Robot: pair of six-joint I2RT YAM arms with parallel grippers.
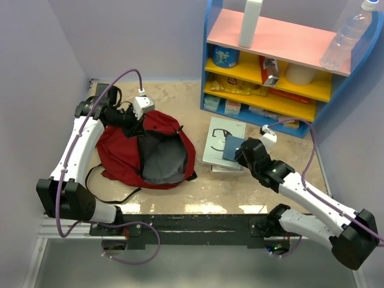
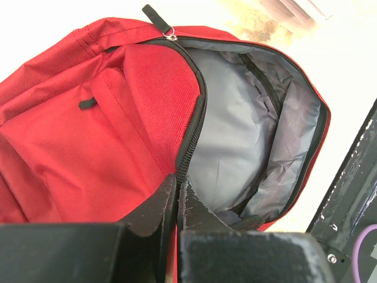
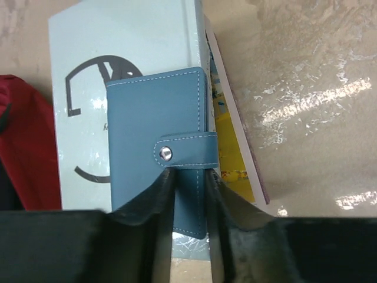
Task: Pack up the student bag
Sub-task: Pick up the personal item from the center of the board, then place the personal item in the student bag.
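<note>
The student bag [image 1: 123, 150] is a dark red backpack lying on the floor at the left, its main zip undone and grey lining [image 2: 235, 118] showing. My left gripper [image 1: 139, 123] is shut on the zip edge [image 2: 177, 188] at the mouth and holds the flap up. To the right, a blue snap-strap notebook [image 3: 153, 118] lies on a pale book [image 3: 129, 47], which tops a small stack [image 1: 223, 147]. My right gripper [image 3: 189, 183] is down on the notebook, jaws partly apart. One finger rests over the cover and the other stands at its right edge. The bag's edge [image 3: 26, 147] shows at left.
A blue, pink and yellow shelf [image 1: 270, 66] stands at the back right with packets and tubs, a white bottle [image 1: 250, 23] and a clear plastic bottle [image 1: 345, 39] on top. A yellow book [image 3: 227, 153] pokes out under the stack. Walls close in on both sides.
</note>
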